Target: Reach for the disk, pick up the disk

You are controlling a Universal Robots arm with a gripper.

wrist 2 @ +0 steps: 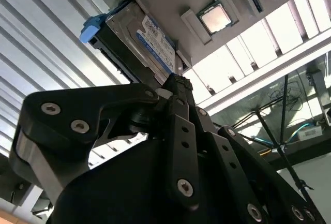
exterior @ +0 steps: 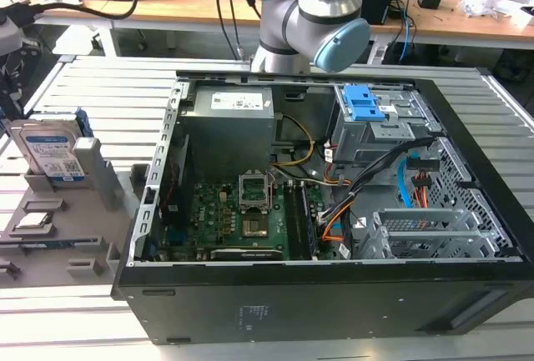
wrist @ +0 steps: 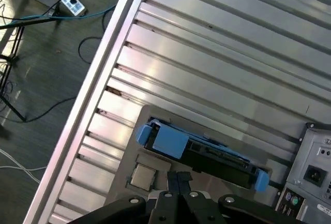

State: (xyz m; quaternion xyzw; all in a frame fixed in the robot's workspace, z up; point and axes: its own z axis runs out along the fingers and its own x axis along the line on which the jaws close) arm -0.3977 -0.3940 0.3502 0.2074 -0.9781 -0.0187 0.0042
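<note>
Hovers over the grey holder (exterior: 100,219), apart from the disk (exterior: 52,151); reads as reach stage, no contact yet. Shows jaws pinched together in both wrist views, w/ nothing between. Places the disk on edge in a holder slot on the slatted surface (exterior: 108,102), at the exterior view's left, beside the open PC case (exterior: 334,294) but not touching it. Prob. stiff and dense for its size; smooth metal faces, so likely slippery; delicate inside, so no knocks. Best taken across the two flat faces at the exposed top edge, between the ends of the blue bracket (wrist: 168,141), not by the plastic itself.
</note>
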